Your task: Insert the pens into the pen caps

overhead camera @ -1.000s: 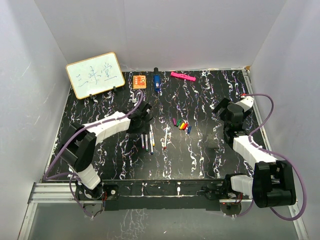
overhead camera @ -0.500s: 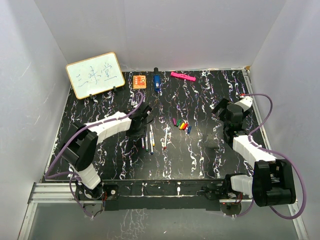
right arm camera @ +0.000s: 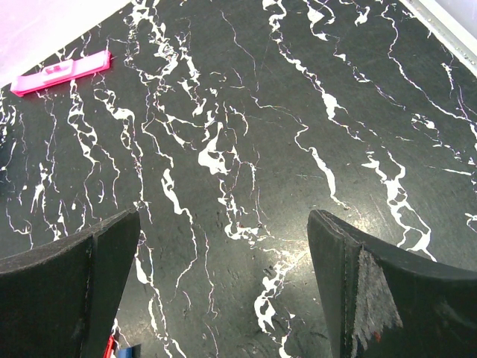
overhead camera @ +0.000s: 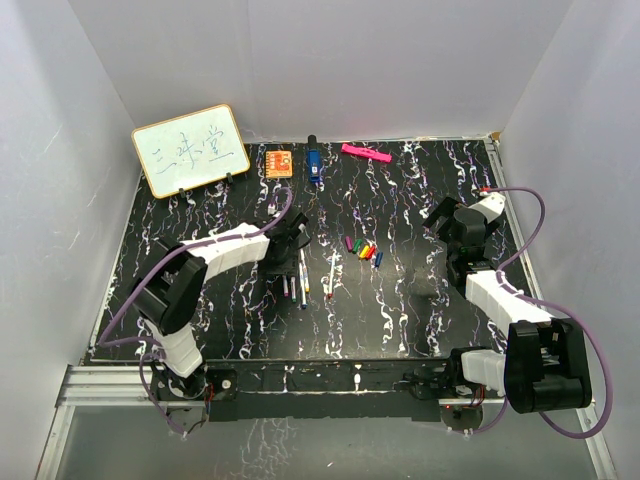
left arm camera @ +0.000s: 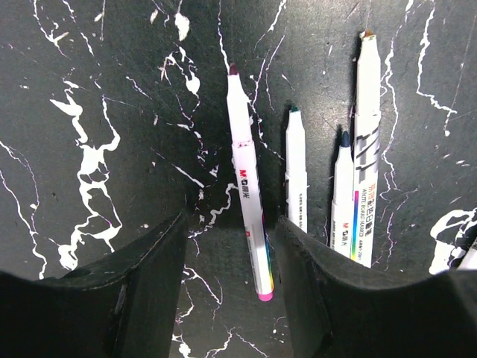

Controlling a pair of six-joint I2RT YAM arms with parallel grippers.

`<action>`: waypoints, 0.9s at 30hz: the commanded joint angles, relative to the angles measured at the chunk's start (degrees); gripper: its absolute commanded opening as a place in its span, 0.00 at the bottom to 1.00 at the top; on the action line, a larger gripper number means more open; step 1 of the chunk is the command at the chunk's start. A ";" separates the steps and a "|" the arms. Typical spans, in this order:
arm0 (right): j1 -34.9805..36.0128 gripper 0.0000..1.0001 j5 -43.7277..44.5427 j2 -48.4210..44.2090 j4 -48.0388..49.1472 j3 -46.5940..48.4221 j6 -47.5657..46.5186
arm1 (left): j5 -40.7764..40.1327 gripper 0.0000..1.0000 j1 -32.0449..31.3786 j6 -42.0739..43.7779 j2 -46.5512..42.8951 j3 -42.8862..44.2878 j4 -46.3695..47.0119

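Several white-barrelled pens (overhead camera: 295,278) lie side by side left of centre, and one more pen (overhead camera: 331,273) lies apart to their right. My left gripper (overhead camera: 287,243) is open and low over them. In the left wrist view its jaws (left arm camera: 232,224) straddle the rear end of the purple-tipped pen (left arm camera: 247,201) without touching it. The green-tipped pen (left arm camera: 297,175), a dark-tipped pen (left arm camera: 343,198) and the orange-tipped pen (left arm camera: 366,134) lie just right of it. The coloured pen caps (overhead camera: 362,250) lie in a small cluster at centre. My right gripper (overhead camera: 440,215) is open and empty (right arm camera: 223,224) over bare table.
A whiteboard (overhead camera: 190,150) stands at the back left. An orange square block (overhead camera: 279,162), a thick blue and black marker (overhead camera: 313,165) and a flat pink bar (overhead camera: 365,153) lie along the back edge. The pink bar also shows in the right wrist view (right arm camera: 63,71). White walls enclose the table.
My left gripper has moved nearer and lower, over the ends of the pens. The right arm has not moved.
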 commanded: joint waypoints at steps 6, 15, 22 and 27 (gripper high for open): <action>-0.18 0.93 0.09 -0.09 1.92 2.08 0.50 | -0.01 0.46 -0.45 -0.17 0.93 0.98 -2.93; -0.11 0.93 0.60 -0.74 1.65 1.91 0.59 | 0.02 0.43 -0.41 2.38 0.04 -0.32 -8.52; -0.11 0.93 0.84 -1.13 1.08 2.18 0.58 | 2.16 0.40 0.53 7.00 1.94 2.02 -11.01; -0.18 0.93 1.28 -1.88 1.03 1.82 0.77 | 5.06 0.39 1.96 9.70 2.04 1.07 -7.90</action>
